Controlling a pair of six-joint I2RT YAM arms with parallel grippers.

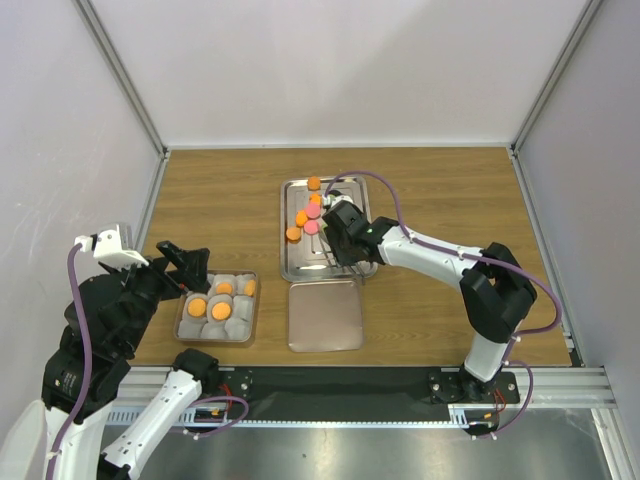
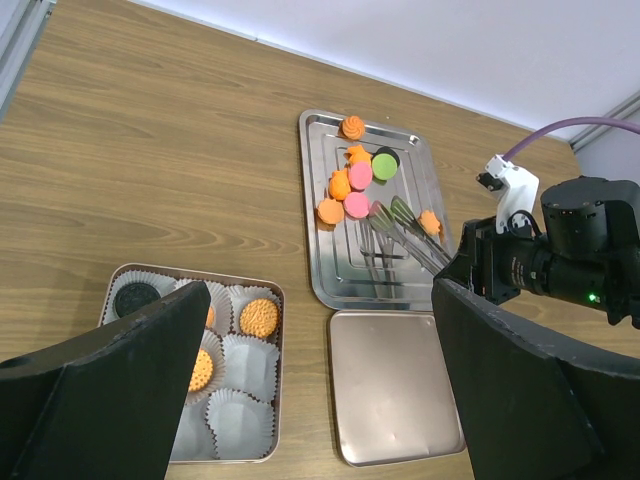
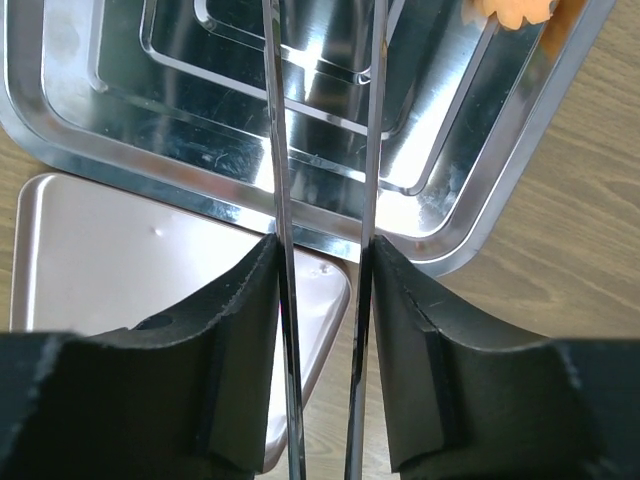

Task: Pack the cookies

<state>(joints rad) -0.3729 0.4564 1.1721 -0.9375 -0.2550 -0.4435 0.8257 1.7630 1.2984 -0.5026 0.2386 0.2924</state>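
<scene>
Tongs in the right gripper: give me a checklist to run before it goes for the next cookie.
1. The tongs sit clamped in the right gripper: ok.
2. Their tips are apart above the steel tray: ok.
3. Several cookies lie on the tray: ok.
4. The box has empty paper cups: ok.
5. The open left gripper is clear of the box: ok; it hovers well above.

tongs point(image 3: 277, 130) tips cut off at top edge, orange cookie point(image 3: 510, 10) cropped too
</scene>
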